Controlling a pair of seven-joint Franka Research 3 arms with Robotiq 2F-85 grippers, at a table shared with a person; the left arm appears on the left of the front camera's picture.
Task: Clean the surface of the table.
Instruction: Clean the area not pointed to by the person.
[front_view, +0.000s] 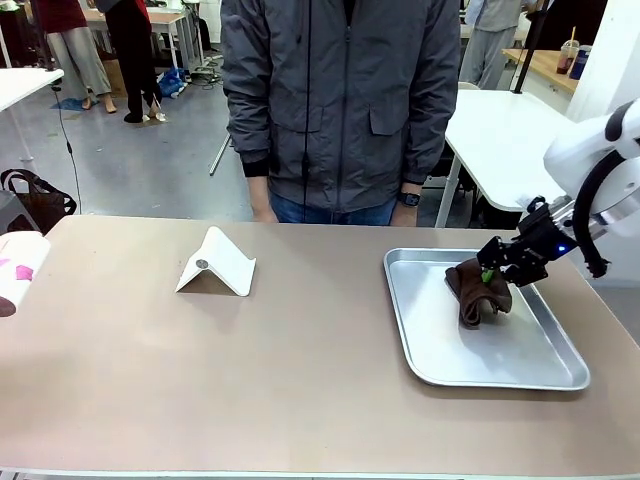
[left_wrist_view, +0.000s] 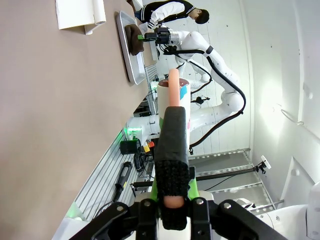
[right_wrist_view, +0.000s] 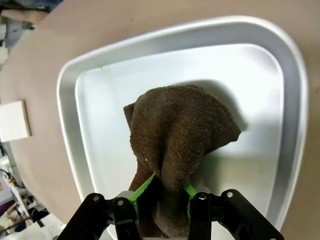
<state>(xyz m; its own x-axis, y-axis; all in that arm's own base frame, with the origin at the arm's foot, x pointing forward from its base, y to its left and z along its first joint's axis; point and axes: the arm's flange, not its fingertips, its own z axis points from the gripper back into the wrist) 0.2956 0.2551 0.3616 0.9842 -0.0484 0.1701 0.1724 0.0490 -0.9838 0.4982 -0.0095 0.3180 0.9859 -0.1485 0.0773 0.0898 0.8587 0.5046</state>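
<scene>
The table (front_view: 300, 390) stands between the robot and a person (front_view: 340, 100) who waits at its far edge. Its long axis runs left to right across the front view. Its top is smooth, matte and brownish-taupe with a thin pale edge.

The front view takes in most of the width. A folded white card (front_view: 215, 263) stands left of the middle. A silver tray (front_view: 393, 300) lies to the right, its long side running from the far edge toward the near one.

In the left wrist view the table (left_wrist_view: 50, 130) stands on end along the picture's left, with the card (left_wrist_view: 75, 12) and tray (left_wrist_view: 127, 65) at the top. There the left gripper (left_wrist_view: 172, 115) has its fingers pressed together. A thin peach strip runs along them, and I cannot tell what it is.

The right wrist view looks down into the tray (right_wrist_view: 70, 100), with table (right_wrist_view: 150, 15) around it. It shows the right gripper (right_wrist_view: 167, 187) clamped on a bunched brown cloth (right_wrist_view: 182, 130), green pads biting into the fold. From the front, the same gripper (front_view: 492, 272) and cloth (front_view: 478, 292) sit over the tray's far right part.
</scene>
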